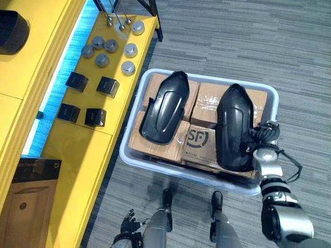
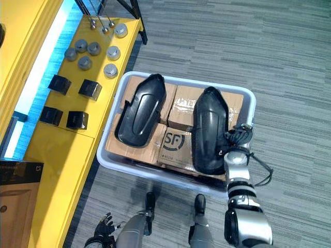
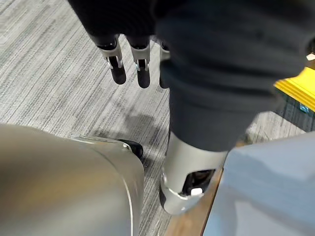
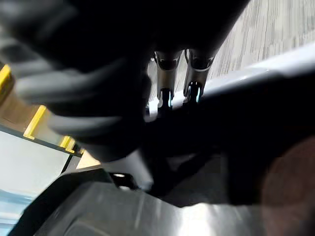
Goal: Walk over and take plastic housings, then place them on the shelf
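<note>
At the bin (image 1: 135, 156) rim, the right hand (image 1: 266, 132) meets the right housing (image 1: 234, 124), and I cannot tell its grip. The wrist view shows the left hand (image 3: 117, 66) relaxed over floor (image 3: 59, 73).

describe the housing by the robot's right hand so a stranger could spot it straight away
Find the pale bin on the carpet beside the yellow shelf. Two black housings lie on cardboard boxes inside it. Yours is the housing farther from the shelf, right hand at its near end; its twin lies alone.

Glossy black plastic housings (image 1: 163, 106) on matt brown cardboard boxes (image 1: 201, 142) inside a smooth pale plastic bin (image 1: 135, 156); beside the bin, dull metal discs (image 1: 128, 67).
</note>
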`<state>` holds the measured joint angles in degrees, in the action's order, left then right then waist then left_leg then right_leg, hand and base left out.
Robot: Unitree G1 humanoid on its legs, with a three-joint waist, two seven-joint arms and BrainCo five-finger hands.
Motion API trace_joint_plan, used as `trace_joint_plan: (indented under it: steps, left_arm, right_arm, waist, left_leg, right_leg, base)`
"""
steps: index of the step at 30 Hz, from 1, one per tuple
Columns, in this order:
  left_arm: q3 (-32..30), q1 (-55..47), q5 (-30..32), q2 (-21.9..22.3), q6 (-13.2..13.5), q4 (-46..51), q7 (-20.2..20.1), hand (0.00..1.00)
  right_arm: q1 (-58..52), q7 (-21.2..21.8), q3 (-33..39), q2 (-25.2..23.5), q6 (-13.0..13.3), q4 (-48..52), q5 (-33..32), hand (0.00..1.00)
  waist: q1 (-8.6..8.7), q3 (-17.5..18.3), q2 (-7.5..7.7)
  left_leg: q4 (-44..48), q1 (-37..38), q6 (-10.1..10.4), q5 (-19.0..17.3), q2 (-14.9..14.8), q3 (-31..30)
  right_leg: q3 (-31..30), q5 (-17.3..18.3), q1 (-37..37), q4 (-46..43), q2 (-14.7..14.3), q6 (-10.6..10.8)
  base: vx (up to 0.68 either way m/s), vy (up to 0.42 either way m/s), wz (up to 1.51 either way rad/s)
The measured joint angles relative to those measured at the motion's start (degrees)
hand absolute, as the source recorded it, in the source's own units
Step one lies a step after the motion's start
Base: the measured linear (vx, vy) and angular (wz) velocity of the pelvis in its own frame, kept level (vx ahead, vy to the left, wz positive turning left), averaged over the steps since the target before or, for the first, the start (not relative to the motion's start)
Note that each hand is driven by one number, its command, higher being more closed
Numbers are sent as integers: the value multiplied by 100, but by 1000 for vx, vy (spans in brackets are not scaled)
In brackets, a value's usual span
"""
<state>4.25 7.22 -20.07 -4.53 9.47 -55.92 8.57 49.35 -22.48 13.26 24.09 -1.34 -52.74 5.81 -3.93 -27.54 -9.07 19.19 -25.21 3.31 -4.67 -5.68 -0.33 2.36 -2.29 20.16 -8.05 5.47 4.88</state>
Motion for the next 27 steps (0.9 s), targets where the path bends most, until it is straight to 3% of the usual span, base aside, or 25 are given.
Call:
trace_joint_plan:
  steps: [4, 9, 13, 19, 21, 24, 27]
  left_arm:
    - [23, 23, 1, 0, 0, -25, 8, 0]
    - [47, -149, -360, 116, -25, 506, 81, 0]
    - [-320, -1129, -555, 421, 41, 3122, 351, 0]
    - [-727, -1756, 130, 627, 48, 5635, 888, 0]
    - [-487, -1957, 557, 650, 38, 6569, 1004, 0]
    - [92, -1962, 963, 636, 47, 7191, 992, 0]
    - [796, -1903, 900, 571, 38, 7266, 820, 0]
  right_arm:
    - [44, 222, -128, 135, -8, -82, 67, 100]
    - [-644, 225, -330, -108, -374, 976, 739, 100]
    - [-2123, 60, -303, -731, -449, 3202, 1415, 100]
    - [-3548, -152, -223, -1610, -447, 5263, 2214, 100]
    - [-3897, -153, -330, -1862, -433, 5872, 2428, 100]
    - [-4144, -136, -570, -2026, -296, 6496, 2578, 100]
    - [-4323, -96, -1146, -2072, -105, 6943, 2649, 100]
  waist:
    - [8, -4, -11]
    - [20, -11, -19]
    - [65, 167, 17]
    - [179, 722, 327]
    - [180, 1058, 506]
    - [220, 1328, 619]
    - [319, 1587, 670]
  left_leg:
    - [54, 9, 0, 0, -9, -26]
    - [46, 252, 1, 2, -11, -160]
    - [-309, 839, -23, 66, 86, -288]
    - [-942, 1445, -10, 292, 216, -456]
    - [-1071, 1636, -5, 301, 220, -465]
    - [-1253, 1966, -9, 304, 232, -465]
    - [-1453, 2198, -18, 347, 228, -437]
  right_leg:
    - [10, 0, -20, -52, -11, 0]
    - [157, 6, -364, -12, -26, -8]
    - [319, 42, -1002, 228, 50, 5]
    - [609, 118, -1553, 472, 170, 34]
    - [642, 120, -1752, 590, 175, 36]
    - [648, 120, -2046, 700, 195, 37]
    - [635, 127, -2184, 735, 210, 47]
  base:
    - [-20, 4, 1]
    - [-35, 3, 14]
    - [-3, 12, 21]
    - [55, -4, 26]
    - [120, 2, 6]
    - [93, 13, 2]
    - [44, 7, -4]
